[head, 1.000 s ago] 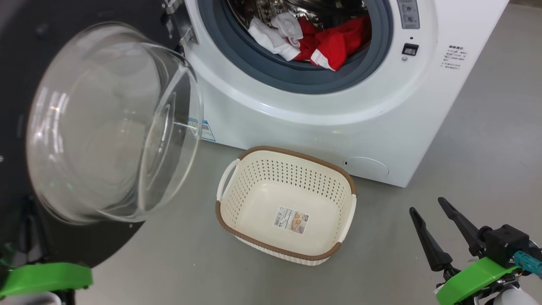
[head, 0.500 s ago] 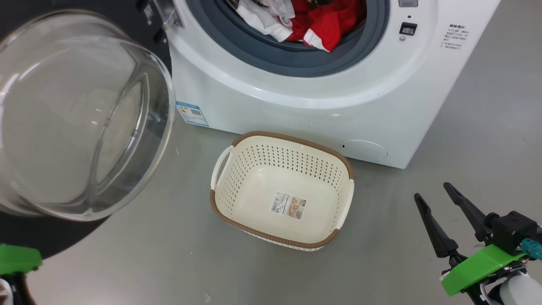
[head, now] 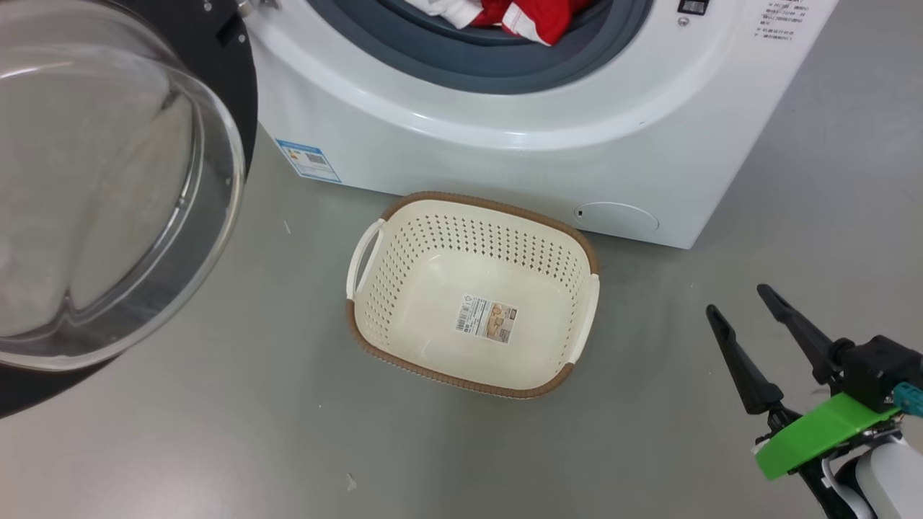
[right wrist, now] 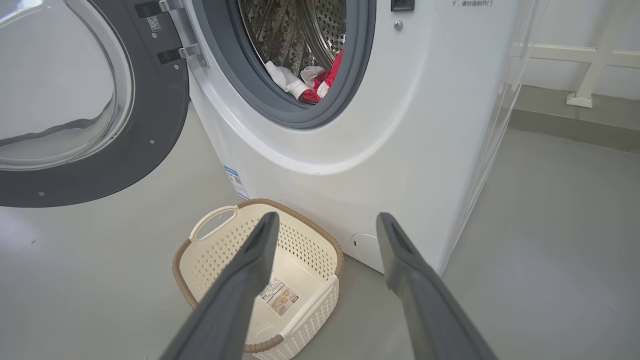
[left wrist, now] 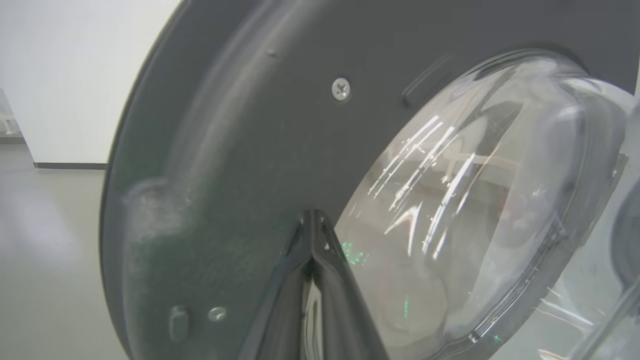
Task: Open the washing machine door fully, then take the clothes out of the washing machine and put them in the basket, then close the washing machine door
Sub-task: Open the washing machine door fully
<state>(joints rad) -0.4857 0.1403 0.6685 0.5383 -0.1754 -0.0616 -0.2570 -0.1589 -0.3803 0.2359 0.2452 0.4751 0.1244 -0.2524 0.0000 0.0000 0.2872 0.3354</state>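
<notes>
- Head view: the whole picture has shifted over the last second, which is put down to camera movement. Even so, the washing machine door (head: 108, 187) is now swung wider from the washing machine (head: 505, 158), and the blue label (head: 308, 160), earlier overlapped by the glass, is uncovered. The opening step is judged nearly or fully done.
- The clothes (head: 533, 18) are seen in the drum mouth. The basket (head: 505, 209) stands empty on the floor just before the machine. The right gripper (head: 735, 299) is spread wide, empty, well apart from the basket.
- Writing: the blue label, the barcoded paper label (head: 487, 322) and the printed lines (head: 782, 21) are too small to be read.
- Left wrist view: the left gripper (left wrist: 312, 220) is pressed together on nothing, its tip at the door's dark inner face (left wrist: 240, 150). Contact cannot be confirmed.
- Right wrist view: the left of the wide fingers hides part of the basket. The red and white clothes lie low in the steel drum (right wrist: 310, 30). A coded sticker (right wrist: 153, 23) is noted, illegible.
</notes>
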